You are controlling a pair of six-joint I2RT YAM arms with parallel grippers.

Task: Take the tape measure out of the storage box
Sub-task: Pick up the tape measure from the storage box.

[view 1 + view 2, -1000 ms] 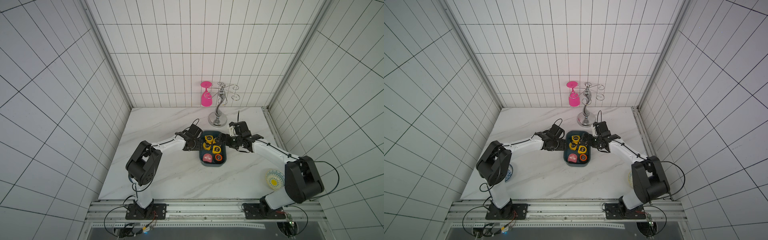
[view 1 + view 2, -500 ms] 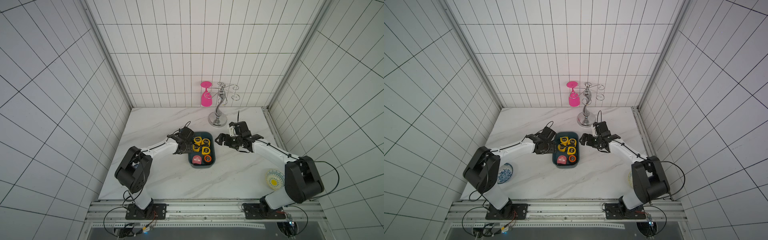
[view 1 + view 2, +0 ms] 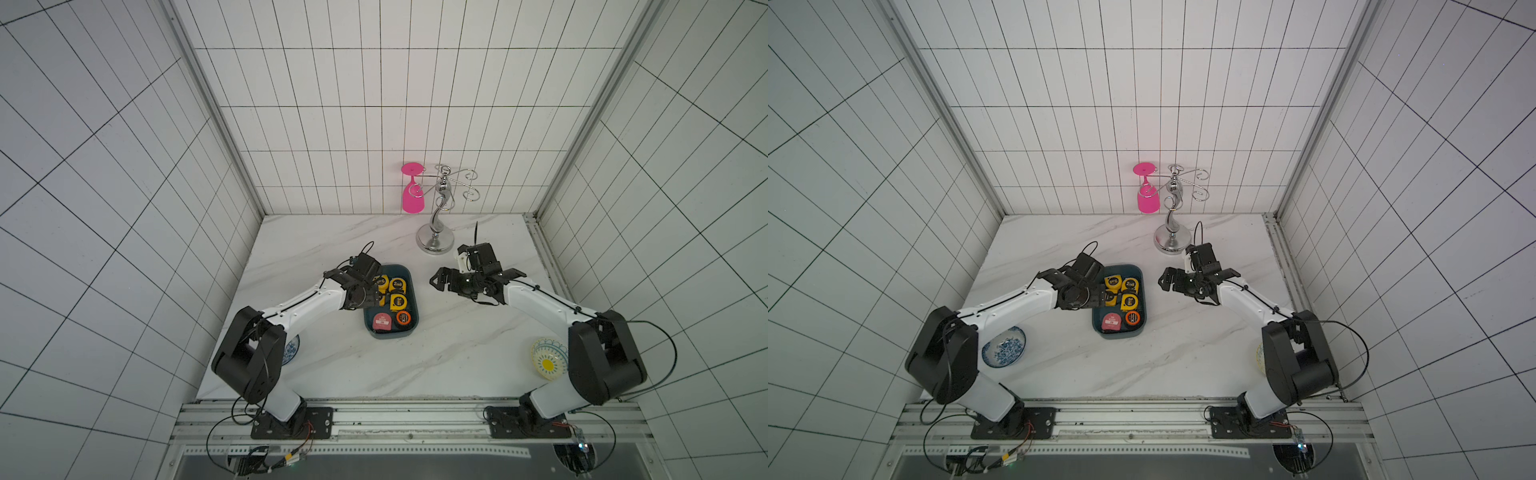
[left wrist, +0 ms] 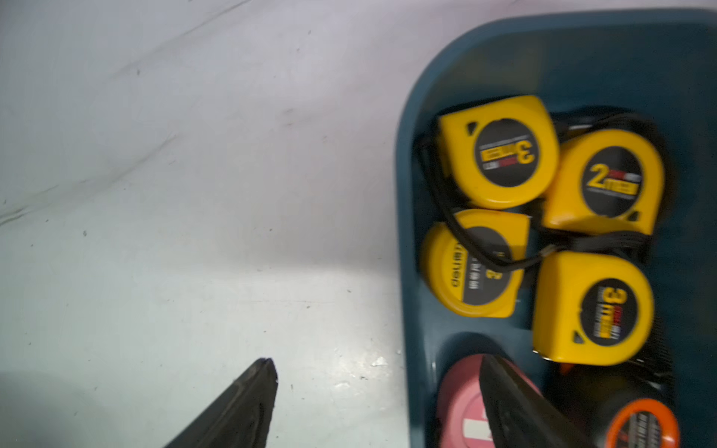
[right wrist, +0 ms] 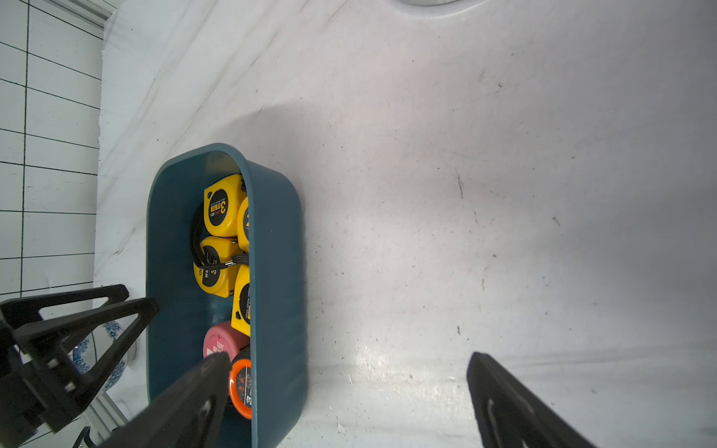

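- Straddling the box (image 3: 390, 333) wall, the left pincer (image 4: 378, 368) gaped wide, holding nothing.
- Six tape measures (image 3: 397, 301) lay inside the box, mid-table (image 3: 332, 365).
- Right pincer (image 5: 349, 360) hung wide open, empty, beside the box.

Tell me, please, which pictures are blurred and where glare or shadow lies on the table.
Left wrist view: motion blur smears the labels of the yellow tape measures; glare on the table by the left tool. Right wrist view: sharp; glare by the right tool, a soft shadow beside the box. Both top views: sharp and evenly lit.
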